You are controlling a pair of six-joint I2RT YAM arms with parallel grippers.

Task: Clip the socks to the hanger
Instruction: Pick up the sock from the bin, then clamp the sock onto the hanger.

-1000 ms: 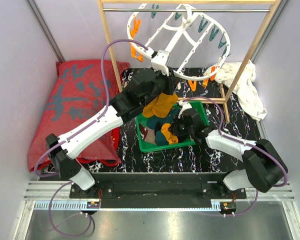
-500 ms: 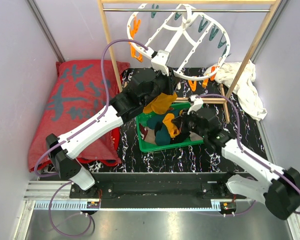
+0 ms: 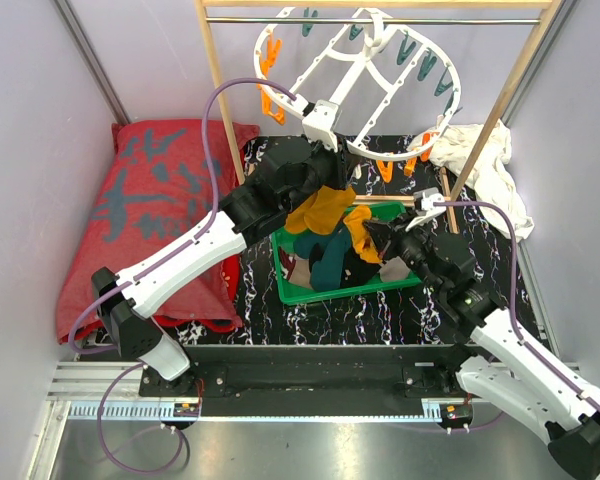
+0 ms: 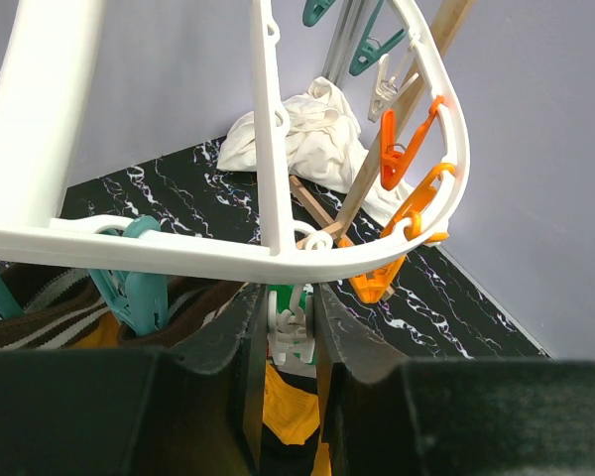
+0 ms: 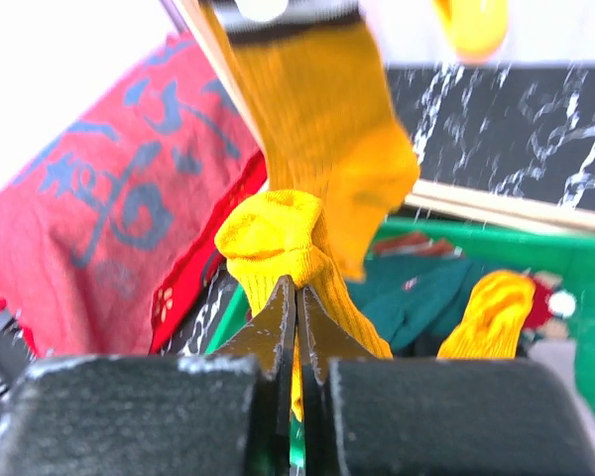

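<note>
The white oval hanger (image 3: 365,75) hangs from the rail of the wooden rack, with orange and teal pegs on its rim. My left gripper (image 3: 332,172) is under its near rim (image 4: 228,253), shut on a small white peg (image 4: 296,332). A mustard-orange sock (image 3: 320,210) hangs from teal pegs to the left of that peg and shows in the right wrist view (image 5: 327,129). My right gripper (image 3: 373,238) is shut on a second mustard sock (image 5: 278,248), held above the green basket (image 3: 315,292). Teal and dark socks (image 3: 325,262) lie in the basket.
The wooden rack's posts (image 3: 218,90) stand on either side of the hanger. A red cloth (image 3: 150,200) lies at the left. A white cloth (image 3: 485,170) lies at the back right. Orange pegs (image 4: 397,159) and a teal peg (image 4: 139,297) hang near my left fingers.
My right gripper has lifted the second mustard sock out of the basket and carried it up and to the right. The left arm has not moved.
</note>
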